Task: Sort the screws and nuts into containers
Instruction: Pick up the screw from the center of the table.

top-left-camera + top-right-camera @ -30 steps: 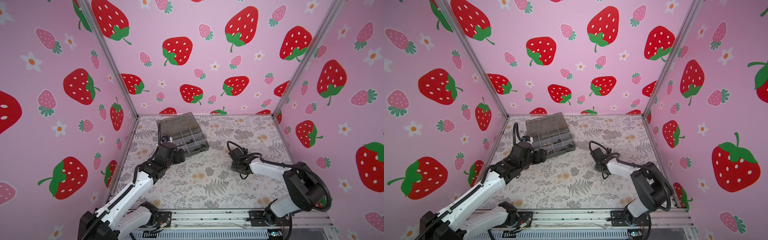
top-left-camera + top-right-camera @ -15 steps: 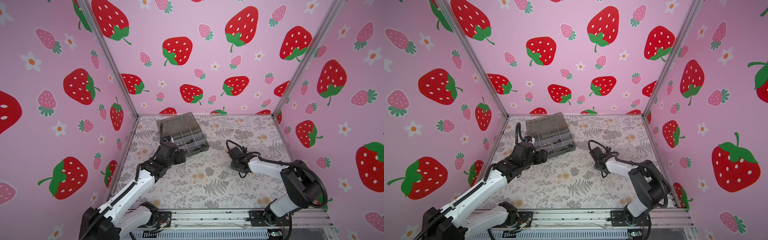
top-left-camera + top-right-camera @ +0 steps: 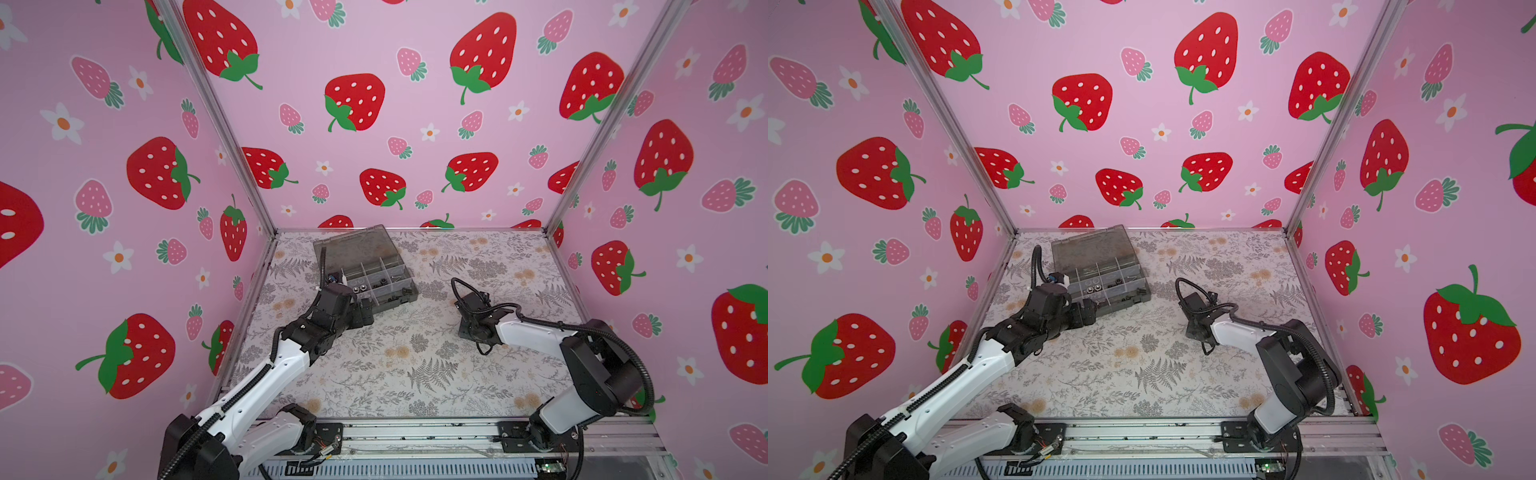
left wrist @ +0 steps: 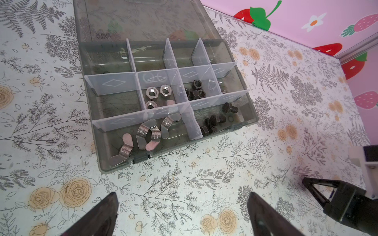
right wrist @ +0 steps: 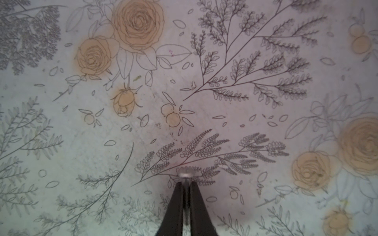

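Observation:
My right gripper (image 5: 185,185) is shut on a thin silver screw (image 5: 185,175). Its round head pokes out past the fingertips and its shaft runs back between them, just above the floral mat. In both top views this gripper (image 3: 469,334) (image 3: 1196,332) points down at the mat, right of the organiser box (image 3: 409,291) (image 3: 1142,291). My left gripper (image 4: 183,204) is open and empty in front of the box (image 4: 122,169). The containers hold grey wing nuts (image 4: 143,132), silver nuts (image 4: 157,94), black hex nuts (image 4: 197,90) and black screws (image 4: 214,120).
The box lid (image 3: 353,245) lies open and flat toward the back wall. Pink strawberry walls close in the mat on three sides. A metal rail (image 3: 415,432) with both arm bases runs along the front edge.
The right gripper's jaws have closed onto the silver screw, and that arm has shifted slightly left. The left gripper's jaws have opened a little wider; its arm has hardly moved.

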Robot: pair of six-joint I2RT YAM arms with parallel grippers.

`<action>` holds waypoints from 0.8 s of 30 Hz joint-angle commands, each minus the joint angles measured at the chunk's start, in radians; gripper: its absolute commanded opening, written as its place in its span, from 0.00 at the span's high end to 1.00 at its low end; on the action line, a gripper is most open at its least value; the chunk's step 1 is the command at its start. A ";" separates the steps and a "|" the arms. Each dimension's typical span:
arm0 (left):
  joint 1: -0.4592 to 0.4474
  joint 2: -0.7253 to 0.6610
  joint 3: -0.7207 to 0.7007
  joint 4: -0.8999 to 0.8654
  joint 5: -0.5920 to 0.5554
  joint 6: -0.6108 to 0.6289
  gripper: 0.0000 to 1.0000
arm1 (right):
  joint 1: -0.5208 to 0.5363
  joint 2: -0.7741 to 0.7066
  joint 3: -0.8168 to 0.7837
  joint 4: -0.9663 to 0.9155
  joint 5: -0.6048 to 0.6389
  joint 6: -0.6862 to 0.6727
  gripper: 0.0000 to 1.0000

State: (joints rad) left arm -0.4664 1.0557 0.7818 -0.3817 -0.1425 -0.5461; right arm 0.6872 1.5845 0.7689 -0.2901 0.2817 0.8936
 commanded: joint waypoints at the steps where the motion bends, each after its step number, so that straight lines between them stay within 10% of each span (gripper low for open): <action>1: 0.003 -0.001 0.037 -0.029 -0.028 -0.011 0.01 | 0.005 0.038 -0.035 -0.098 -0.105 -0.020 0.93; 24: 0.003 0.005 0.058 -0.136 -0.161 -0.073 0.01 | 0.018 -0.029 0.051 -0.060 -0.213 -0.142 1.00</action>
State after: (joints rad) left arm -0.4664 1.0554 0.7971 -0.4767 -0.2520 -0.5835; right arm 0.6926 1.5677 0.7841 -0.2932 0.1051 0.7792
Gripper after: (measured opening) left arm 0.993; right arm 0.074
